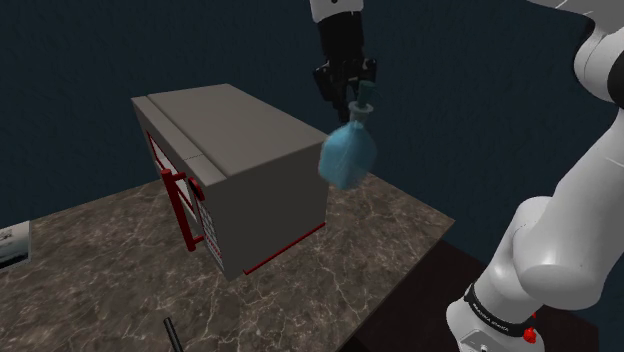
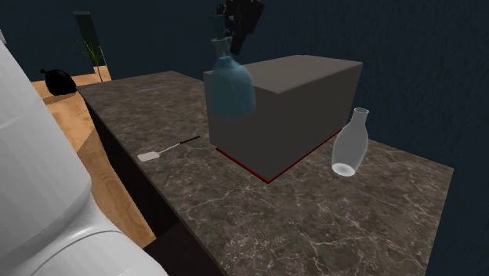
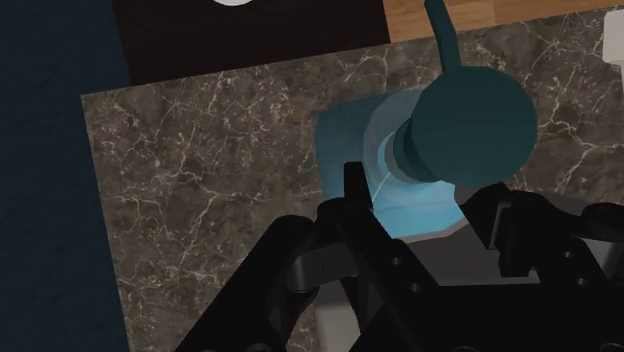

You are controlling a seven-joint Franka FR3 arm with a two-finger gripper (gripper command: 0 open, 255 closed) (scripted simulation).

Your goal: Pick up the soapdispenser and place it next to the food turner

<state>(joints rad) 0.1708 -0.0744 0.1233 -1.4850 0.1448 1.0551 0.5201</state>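
— Where is the dispenser [image 1: 348,155]?
— Aloft above the marble surface [image 1: 390,235], beside a grey box [image 1: 240,170]. It hangs tilted from the black tool [image 1: 350,88], which is clamped on its neck.
— And the turner [image 2: 167,149]?
— Flat on the surface near its edge, at the second exterior view's left of the box.

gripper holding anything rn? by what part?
Yes: the gripper is shut on the blue soap dispenser, clasped at its neck beside the dark pump head, hanging above the counter.
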